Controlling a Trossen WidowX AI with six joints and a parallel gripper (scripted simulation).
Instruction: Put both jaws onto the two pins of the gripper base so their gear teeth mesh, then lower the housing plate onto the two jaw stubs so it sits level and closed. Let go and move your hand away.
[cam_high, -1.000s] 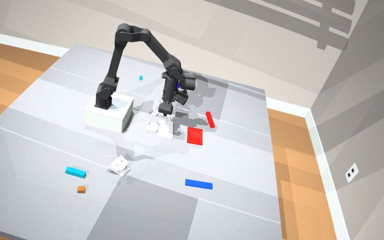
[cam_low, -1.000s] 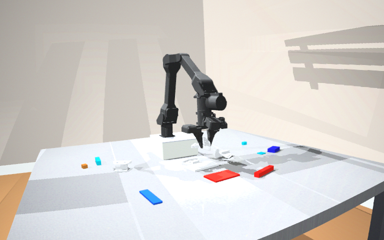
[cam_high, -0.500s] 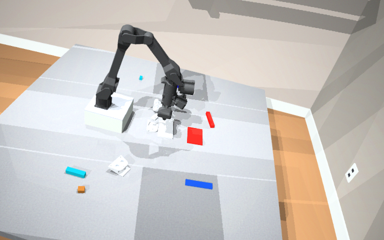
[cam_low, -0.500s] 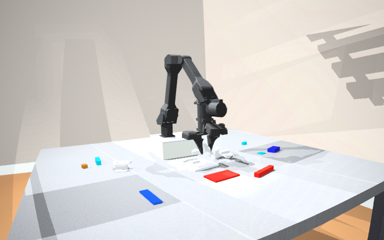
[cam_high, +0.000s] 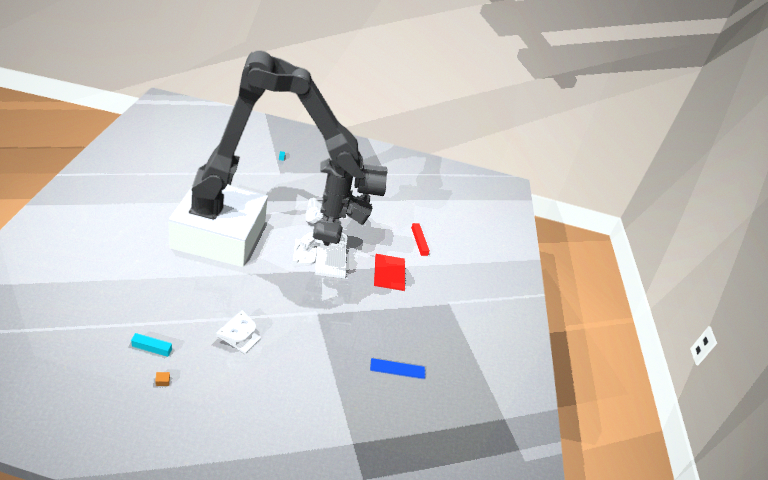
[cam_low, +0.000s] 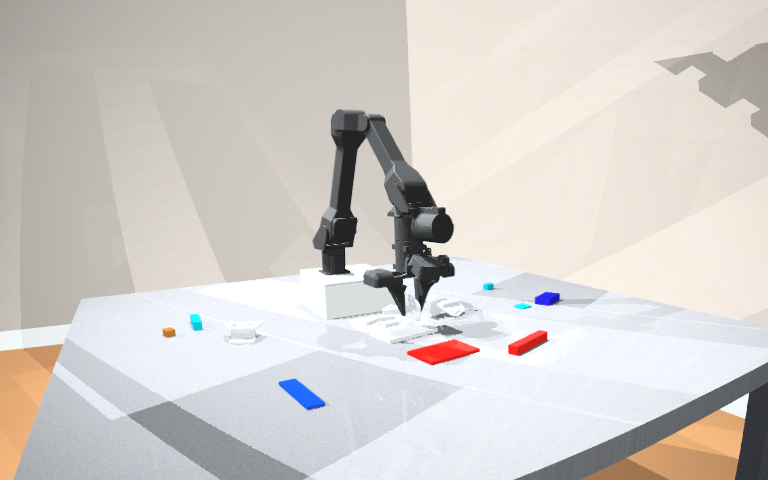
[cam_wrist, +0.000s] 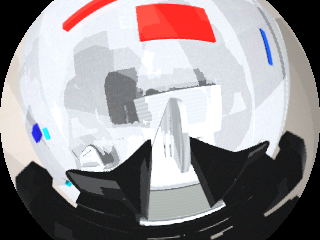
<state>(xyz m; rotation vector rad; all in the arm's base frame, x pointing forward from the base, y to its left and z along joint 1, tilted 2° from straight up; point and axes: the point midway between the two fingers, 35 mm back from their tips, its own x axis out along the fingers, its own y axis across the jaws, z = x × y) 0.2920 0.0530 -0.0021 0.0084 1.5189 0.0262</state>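
My gripper (cam_high: 327, 242) (cam_low: 412, 312) (cam_wrist: 167, 140) points down, shut on a thin white jaw that stands upright between the fingertips in the wrist view (cam_wrist: 173, 120). It is low over the white gripper base (cam_high: 333, 263) (cam_low: 399, 331) (cam_wrist: 206, 107); whether the held jaw touches the base cannot be told. Another white part, apparently the second jaw (cam_low: 453, 307) (cam_wrist: 90, 157), lies beside the base. The white part with round holes, apparently the housing plate (cam_high: 237, 330) (cam_low: 243, 330), lies apart, tilted. The pins and gear teeth cannot be made out.
A red plate (cam_high: 389, 272) (cam_low: 443, 351) (cam_wrist: 175, 23) and red bar (cam_high: 420, 239) (cam_low: 527, 343) lie near the base. A blue bar (cam_high: 397, 367) (cam_low: 301, 393), cyan bar (cam_high: 151, 344) and orange block (cam_high: 162, 378) lie farther off. The arm stands on a white box (cam_high: 206, 246).
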